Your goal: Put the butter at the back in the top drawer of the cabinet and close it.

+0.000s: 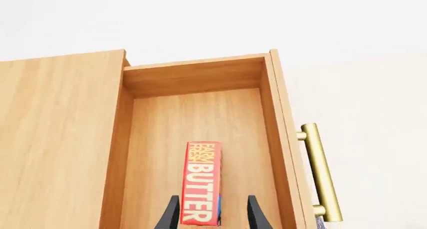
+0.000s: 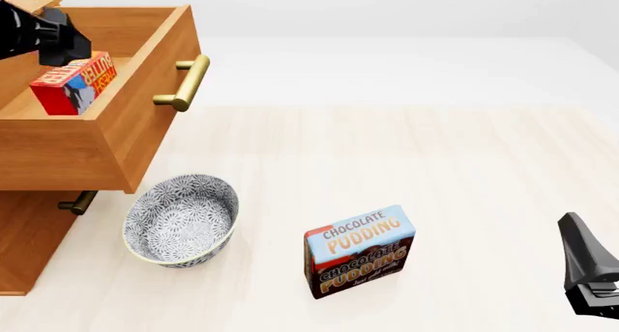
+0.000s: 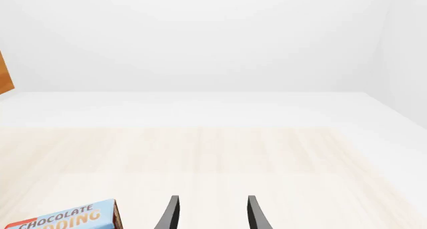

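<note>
Now your left hand (image 1: 210, 216) has the butter (image 1: 201, 183) inside the open top drawer (image 1: 200, 114), fingers spread either side of the box with a gap on one side, so the placing looks done. Next, lift clear and push the brass bar handle (image 2: 184, 83) until the smooth wood front meets the cabinet (image 2: 25, 238). Your right hand (image 3: 210, 216) idles spread over the pale worktop (image 2: 435, 165).

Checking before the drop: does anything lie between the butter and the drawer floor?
Nothing visible does. The butter sits between the left gripper fingers over the top drawer, whose wooden floor shows bare.
</note>
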You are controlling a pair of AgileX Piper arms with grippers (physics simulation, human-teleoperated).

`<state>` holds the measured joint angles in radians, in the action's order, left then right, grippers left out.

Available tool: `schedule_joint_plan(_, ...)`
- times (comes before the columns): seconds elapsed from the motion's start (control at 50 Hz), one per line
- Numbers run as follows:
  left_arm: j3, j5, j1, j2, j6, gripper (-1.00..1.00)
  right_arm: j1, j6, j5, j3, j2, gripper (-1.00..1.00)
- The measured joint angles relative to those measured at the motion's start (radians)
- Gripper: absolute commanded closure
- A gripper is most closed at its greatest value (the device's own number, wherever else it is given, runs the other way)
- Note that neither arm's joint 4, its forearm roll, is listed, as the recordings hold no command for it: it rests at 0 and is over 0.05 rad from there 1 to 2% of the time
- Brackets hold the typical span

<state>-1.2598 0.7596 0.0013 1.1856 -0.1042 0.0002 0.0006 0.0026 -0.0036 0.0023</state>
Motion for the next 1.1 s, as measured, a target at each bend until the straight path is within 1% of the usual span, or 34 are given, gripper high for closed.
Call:
schedule_joint_plan(0.14,-0.059,0.043,-0.045,-0.039,0.018,-1.0,0.0,0.0,0.0,0.0,0.0,-1.0)
schedule_joint_plan(0.36,-0.175,0.102,-0.143,-0.081,0.054,-1.0,0.0,0.0,0.0,0.0,0.0,-1.0)
schedule_joint_plan(0.48,-0.227,0.108,-0.203,-0.076,0.076,-1.0,0.0,0.0,0.0,0.0,0.0,-1.0)
schedule_joint_plan(0.62,-0.267,0.097,-0.272,-0.053,0.099,-1.0,0.0,0.0,0.0,0.0,0.0,-1.0)
schedule_joint_plan(0.82,-0.289,0.054,-0.38,0.007,0.13,-1.0,0.0,0.0,0.0,0.0,0.0,-1.0)
schedule_joint_plan(1.1,-0.257,-0.067,-0.542,0.145,0.192,-1.0,0.0,0.0,0.0,0.0,0.0,-1.0)
